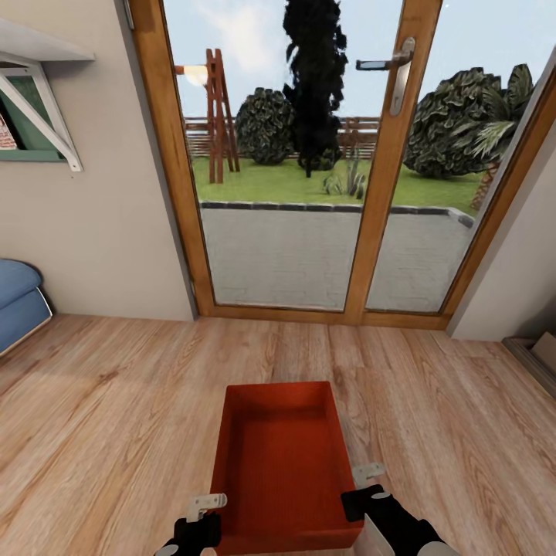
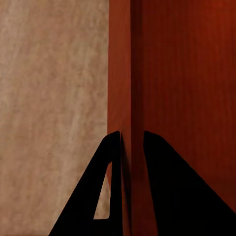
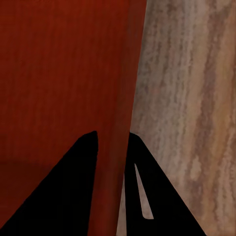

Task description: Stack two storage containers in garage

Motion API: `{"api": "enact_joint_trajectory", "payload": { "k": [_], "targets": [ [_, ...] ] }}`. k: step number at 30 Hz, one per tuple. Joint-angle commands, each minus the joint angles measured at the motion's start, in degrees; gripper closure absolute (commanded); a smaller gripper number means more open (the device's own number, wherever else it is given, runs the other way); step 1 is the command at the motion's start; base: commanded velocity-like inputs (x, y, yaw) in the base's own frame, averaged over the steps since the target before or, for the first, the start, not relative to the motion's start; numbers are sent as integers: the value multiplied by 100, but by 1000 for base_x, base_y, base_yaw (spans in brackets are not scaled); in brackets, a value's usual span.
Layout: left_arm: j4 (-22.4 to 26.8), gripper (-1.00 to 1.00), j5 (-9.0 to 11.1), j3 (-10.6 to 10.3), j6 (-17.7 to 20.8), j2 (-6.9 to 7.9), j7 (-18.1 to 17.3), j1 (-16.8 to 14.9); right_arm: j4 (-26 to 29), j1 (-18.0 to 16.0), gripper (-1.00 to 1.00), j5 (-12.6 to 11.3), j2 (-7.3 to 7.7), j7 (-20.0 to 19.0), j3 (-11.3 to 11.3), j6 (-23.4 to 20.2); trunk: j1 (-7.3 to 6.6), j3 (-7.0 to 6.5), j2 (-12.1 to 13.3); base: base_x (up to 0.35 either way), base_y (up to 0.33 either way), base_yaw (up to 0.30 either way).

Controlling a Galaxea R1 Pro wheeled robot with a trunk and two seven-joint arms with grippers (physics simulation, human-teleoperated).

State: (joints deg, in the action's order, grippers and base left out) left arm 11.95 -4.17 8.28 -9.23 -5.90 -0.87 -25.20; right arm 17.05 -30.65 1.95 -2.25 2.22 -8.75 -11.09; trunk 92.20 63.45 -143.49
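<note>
Bin (image 1: 282,463) carried over plank floor (image 1: 116,401); each end effector, left (image 2: 132,147) and right (image 3: 114,147), pinches one side wall; thin-wall grips may slip, tilting it.

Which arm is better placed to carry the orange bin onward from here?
Neither alone: both share it. The left gripper pinches the container by its left wall, and the right gripper pinches its right wall, over the wood floor. Carrying on two-handed looks best.

Orange-red storage container (image 1: 279,463), light wood-grain plank floor (image 1: 108,417), black hands.
</note>
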Motion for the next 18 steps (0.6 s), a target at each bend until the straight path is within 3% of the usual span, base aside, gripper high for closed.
{"api": "enact_joint_trajectory", "payload": {
  "k": [1,18],
  "targets": [
    [0,100,-66,130,-18,2,35,-3,9,-2,100,104,11,57,-23,-43,-1,5,-2,0,0,0],
    [0,100,-66,130,-18,8,35,-3,21,-2,100,104,14,45,-28,-18,-43,-350,20,0,0,0]
  ]
}}
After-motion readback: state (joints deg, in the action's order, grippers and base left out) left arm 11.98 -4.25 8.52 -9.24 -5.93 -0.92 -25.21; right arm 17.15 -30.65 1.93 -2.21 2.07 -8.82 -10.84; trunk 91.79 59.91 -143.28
